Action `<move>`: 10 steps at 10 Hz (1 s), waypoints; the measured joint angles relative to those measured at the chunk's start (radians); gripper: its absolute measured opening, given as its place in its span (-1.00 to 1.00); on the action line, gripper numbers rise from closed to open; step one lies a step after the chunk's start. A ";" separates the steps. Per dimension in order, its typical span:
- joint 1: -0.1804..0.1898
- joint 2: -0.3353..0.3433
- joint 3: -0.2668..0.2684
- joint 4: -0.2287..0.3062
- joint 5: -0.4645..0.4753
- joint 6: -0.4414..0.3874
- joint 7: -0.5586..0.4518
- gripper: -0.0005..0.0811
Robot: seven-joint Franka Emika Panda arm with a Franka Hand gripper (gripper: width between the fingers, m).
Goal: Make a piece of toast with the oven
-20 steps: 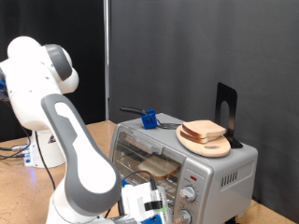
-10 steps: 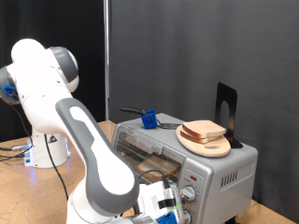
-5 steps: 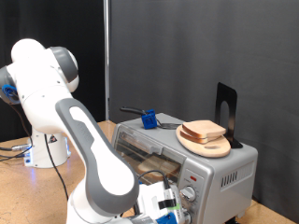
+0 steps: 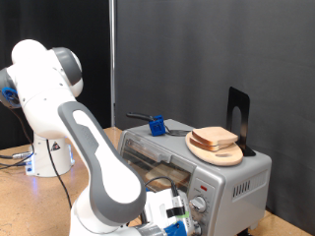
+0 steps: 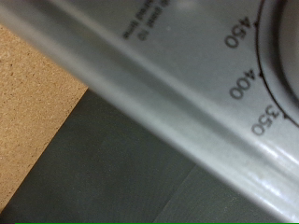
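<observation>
I'm working my gripper (image 4: 178, 213) at the oven (image 4: 226, 177) knobs (image 4: 200, 205), toast (image 4: 167, 174) lying inside; my grip state, I can't tell. I'm judging steady alignment matters.

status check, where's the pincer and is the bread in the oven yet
Pincer low at the oven front, by the knobs. Slice of bread on the rack inside. More slices on round board on top.

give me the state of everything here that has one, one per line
oven: door looks shut, a slice of bread visible on the rack behind the glass
bread inside the oven: lying flat on the rack
round wooden board: on top of the oven, bread slices stacked on it
pincer: low at the oven's front by the knobs, nothing seen in it
temperature dial: pointer out of view, setting unreadable
</observation>
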 joint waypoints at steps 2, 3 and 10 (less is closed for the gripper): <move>-0.001 -0.001 0.000 -0.003 0.001 0.001 0.013 -0.99; -0.001 -0.002 0.000 -0.004 0.001 0.001 0.014 -0.99; -0.018 -0.002 0.019 -0.024 0.062 0.001 -0.231 -0.99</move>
